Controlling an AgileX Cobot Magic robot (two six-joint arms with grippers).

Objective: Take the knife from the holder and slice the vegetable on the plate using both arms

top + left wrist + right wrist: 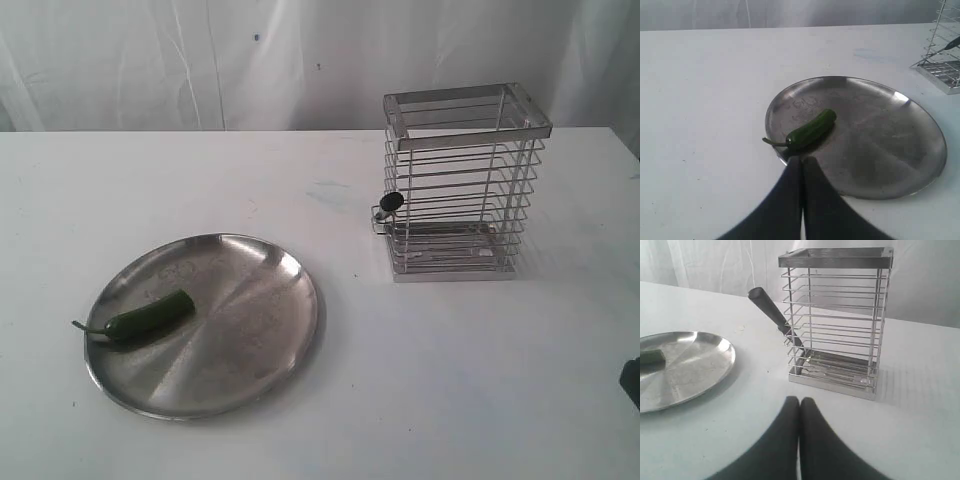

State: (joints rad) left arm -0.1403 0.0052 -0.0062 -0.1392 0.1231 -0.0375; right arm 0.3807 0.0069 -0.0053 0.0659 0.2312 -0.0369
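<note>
A white tabletop (pixel 450 400) against a pale backdrop. The knife (pixel 771 309) leans in the wire holder (pixel 465 180), its handle poking out between the bars (nothing taken yet). The vegetable (pixel 150 318) lies on the plate (pixel 260 340), seemingly uncut. The left end effector (pixel 801 162) and right end effector (pixel 800 401) are both closed and empty.

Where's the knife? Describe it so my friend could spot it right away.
On the white table, find the tall wire holder beside the plate. The knife leans inside, its handle poking out through the bars toward the plate: the only black thing among silver wire.
</note>
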